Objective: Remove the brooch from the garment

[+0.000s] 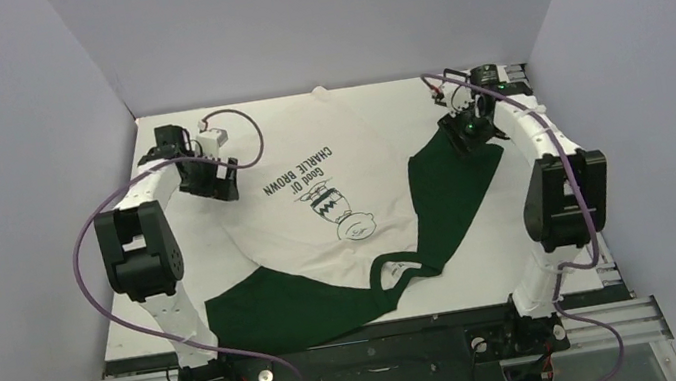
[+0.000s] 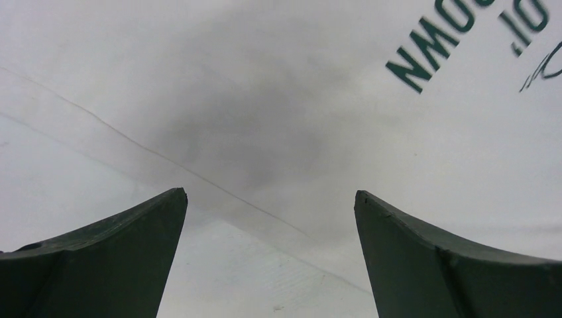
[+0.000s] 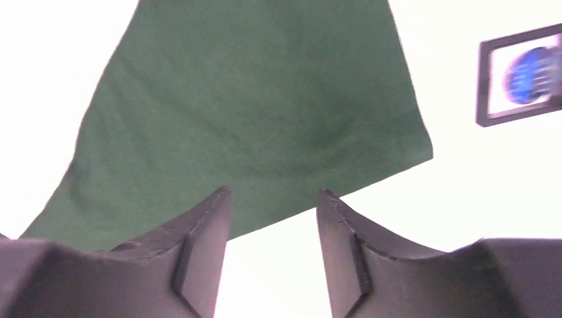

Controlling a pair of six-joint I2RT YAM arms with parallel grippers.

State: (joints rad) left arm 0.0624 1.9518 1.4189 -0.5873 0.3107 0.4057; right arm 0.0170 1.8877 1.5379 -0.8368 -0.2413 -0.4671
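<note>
The garment (image 1: pixel 330 166) is lying spread flat on the table (image 1: pixel 517 265), with its white body reaching between the two arms. The left claw (image 1: pixel 220 188) is hanging low over the white cloth (image 2: pixel 265 99) near the shirt's edge. Its jaws are standing wide apart and are gripping nothing, as the left wrist view (image 2: pixel 270 193) is showing. Ahead of this claw and off to its right, the dark green lettering (image 2: pixel 437 50) is running across the fabric. A thin line is crossing the cloth from ahead-left to just under the gap between the fingers; whether it is a crease or the hem I cannot tell. The right claw (image 1: pixel 469 135) is hovering at the outer end of the dark green sleeve (image 1: pixel 449 184). Its jaws are parted only a little, with nothing between them (image 3: pixel 274 191). The sleeve (image 3: pixel 265 99) is stretching away directly ahead of this claw, its cuff edge passing close by the fingertips, and white table (image 3: pixel 464 199) is showing to the claw's right. Further ahead on that side, a dark-framed object (image 3: pixel 520 73) with a blurred blue patch is sitting.
</note>
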